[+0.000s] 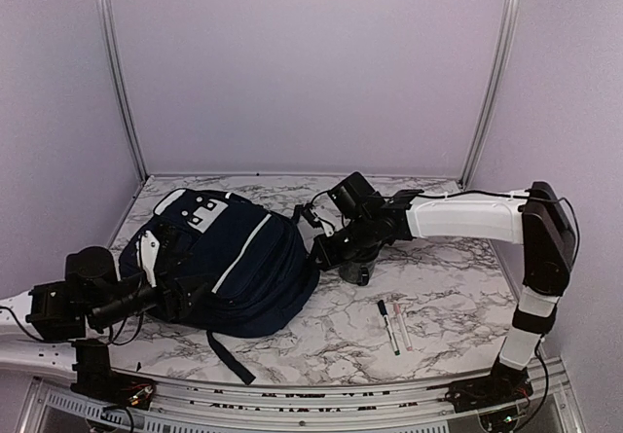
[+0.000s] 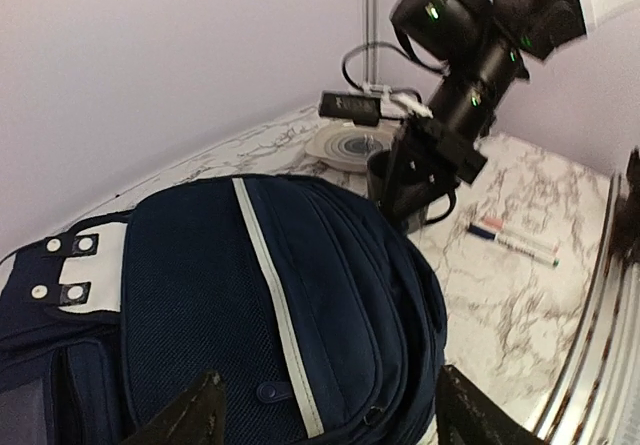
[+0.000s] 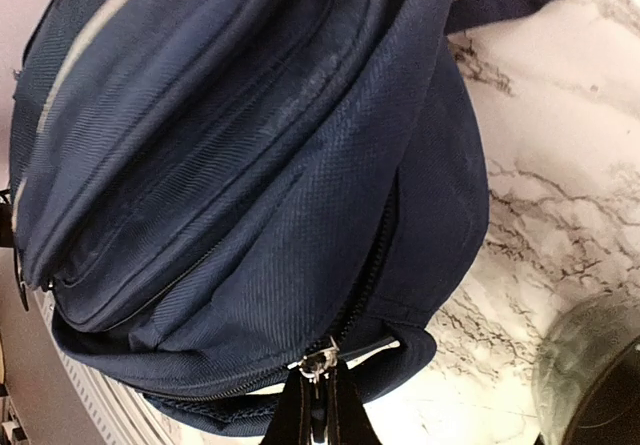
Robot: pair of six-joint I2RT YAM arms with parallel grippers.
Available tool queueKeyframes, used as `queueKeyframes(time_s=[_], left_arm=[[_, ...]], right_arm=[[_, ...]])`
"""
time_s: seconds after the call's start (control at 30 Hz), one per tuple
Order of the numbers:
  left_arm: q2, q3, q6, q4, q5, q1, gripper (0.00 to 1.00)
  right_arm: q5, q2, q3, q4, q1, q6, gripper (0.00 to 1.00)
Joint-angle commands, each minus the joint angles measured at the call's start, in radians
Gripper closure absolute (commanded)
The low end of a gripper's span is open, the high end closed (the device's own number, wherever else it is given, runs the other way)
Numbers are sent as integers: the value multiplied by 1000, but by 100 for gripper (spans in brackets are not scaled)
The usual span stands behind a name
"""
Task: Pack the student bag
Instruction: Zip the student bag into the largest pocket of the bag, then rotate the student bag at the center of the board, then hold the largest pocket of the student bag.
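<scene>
On the left half of the marble tabletop (image 1: 458, 287), at about 9 o'clock from its middle, I see the student bag (image 1: 234, 258) lying down. It is navy blue with white stripes, and one black strap sticks out at its 6 o'clock side.

The right hand (image 3: 322, 405) is at the bag's 3 o'clock edge. Its two fingers are pinched tight on the silver zipper pull (image 3: 314, 363).

The left hand (image 2: 330, 395) is at the bag's 8 o'clock side. Its fingers are spread wide over the bag and hold nothing. I cannot tell if they touch the cloth.

Two pens (image 1: 394, 326) lie side by side at 4 o'clock from the bag, well apart from it. A dark cup (image 2: 385, 180) stands just beside the right hand.
</scene>
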Motion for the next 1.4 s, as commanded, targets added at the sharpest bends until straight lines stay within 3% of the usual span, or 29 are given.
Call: queueKeyframes(time_s=[0.0,0.07,0.13,0.27,0.4,0.5,0.8,0.9,1.0,1.07,1.2,1.37], left_arm=[[-104,-13,-428,-54,-157,8,36],[-89,5,-609,-233,-226,19,43],[-20,42,-798,-405,-251,42,43],[146,75,-1015,-525,-174,132,35],[257,30,-944,-362,39,349,30],[333,29,-842,-198,64,457,30],[710,281,-604,19,308,699,31],[681,326,-547,44,395,700,35],[523,271,-473,80,390,673,37],[382,220,-407,82,371,620,43],[172,125,-246,79,395,385,58],[165,112,-136,-94,420,113,58]], right_arm=[[-21,20,-5,52,34,32,100],[-34,33,-9,61,43,38,100],[-34,45,-7,59,56,37,100],[-38,49,-17,67,74,48,100],[-68,53,-50,104,101,77,100],[-84,69,-56,112,148,94,100],[-221,225,52,277,304,183,100],[-234,244,82,324,306,216,100],[-219,223,68,327,296,211,100],[-223,208,43,328,285,212,100],[-250,168,-16,336,250,230,100],[-278,125,-55,341,237,252,100]])
